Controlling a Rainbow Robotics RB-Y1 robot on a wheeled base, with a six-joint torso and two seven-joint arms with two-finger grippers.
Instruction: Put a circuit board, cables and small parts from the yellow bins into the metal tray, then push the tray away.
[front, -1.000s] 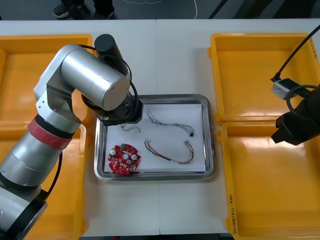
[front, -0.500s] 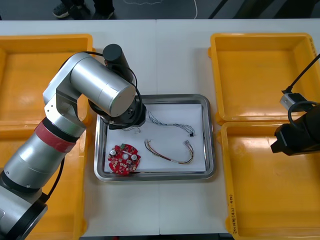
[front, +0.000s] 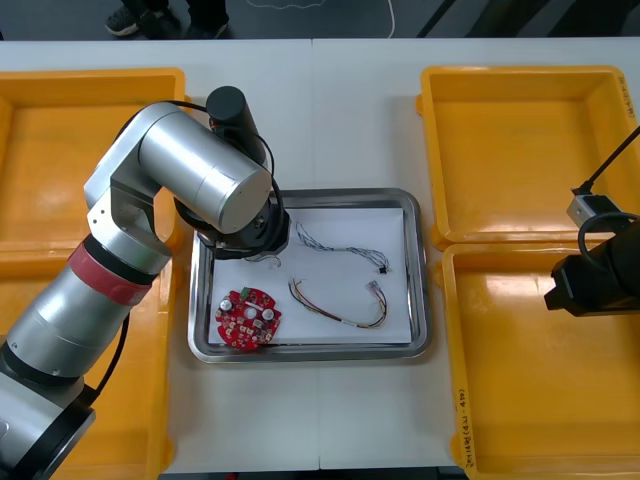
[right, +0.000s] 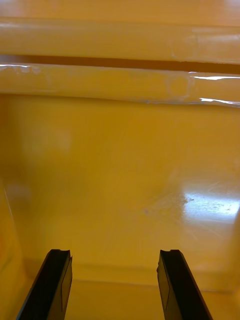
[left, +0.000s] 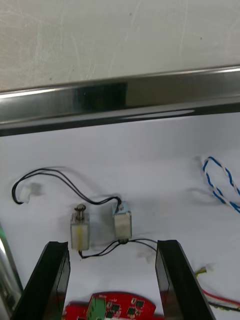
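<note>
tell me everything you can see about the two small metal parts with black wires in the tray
Two small metal parts, boxy and silver-grey, lie side by side on the white inside of the metal tray, close but apart. One has a round knob on its end. Thin black wires run from them, one looping to a small white plug. They sit between the open fingers of the left gripper, which touches neither.

The left arm (front: 205, 180) covers the far left corner of the metal tray (front: 424, 290) from above; circuit board (left: 112, 307) and blue and white cable (left: 220, 185) run off the left wrist view's edge.
</note>
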